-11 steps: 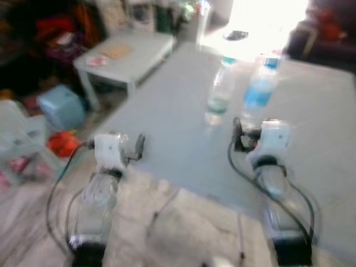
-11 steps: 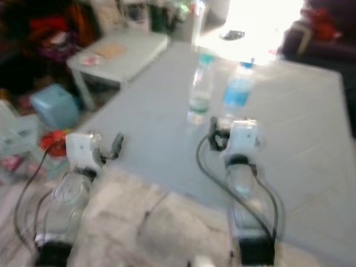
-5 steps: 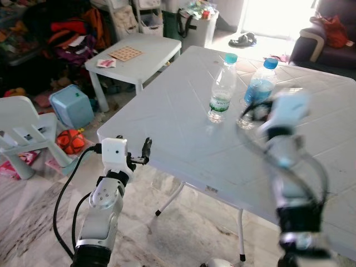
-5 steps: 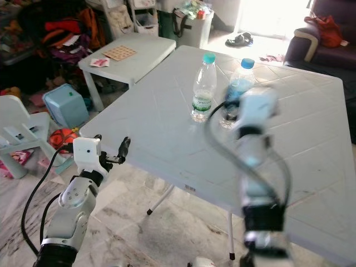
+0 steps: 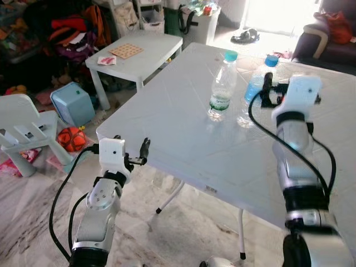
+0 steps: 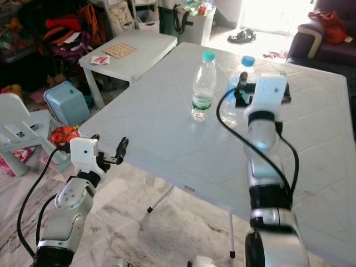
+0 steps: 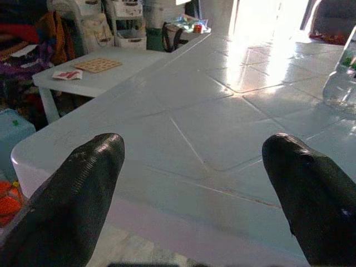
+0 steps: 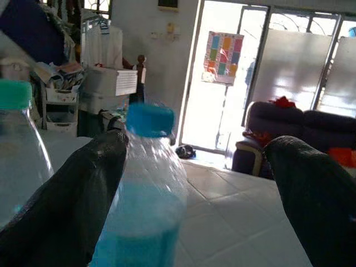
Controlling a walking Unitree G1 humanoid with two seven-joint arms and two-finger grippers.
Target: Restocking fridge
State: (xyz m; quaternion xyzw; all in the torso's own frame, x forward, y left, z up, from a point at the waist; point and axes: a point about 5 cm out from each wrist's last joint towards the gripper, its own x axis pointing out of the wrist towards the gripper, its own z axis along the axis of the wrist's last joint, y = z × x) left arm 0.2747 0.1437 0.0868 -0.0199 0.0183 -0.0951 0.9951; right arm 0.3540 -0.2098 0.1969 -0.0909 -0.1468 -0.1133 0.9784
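Two water bottles stand on the white plastic table (image 5: 183, 128): a clear one with a green cap (image 5: 222, 83) and, to its right, a blue-tinted one with a blue cap (image 5: 256, 92). My right gripper (image 5: 267, 92) is raised over the table, just in front of the blue-capped bottle. In the right wrist view its fingers (image 8: 67, 206) are open, and the blue-capped bottle (image 8: 147, 211) stands just ahead, close to one finger, with nothing gripped. My left gripper (image 5: 143, 151) hovers at the table's near left corner, open and empty, its fingers (image 7: 72, 194) pointing across the tabletop.
To the left stand a low white side table (image 5: 136, 55), a light blue box (image 5: 71, 105), a white child's chair (image 5: 22, 133) and an orange toy (image 5: 71, 139). A dark sofa (image 5: 328, 39) is at the back right. Clutter fills the far left.
My right arm has risen from low in front of me and reached forward to the blue-capped bottle. The left arm has barely moved. The blurred view has steadied.
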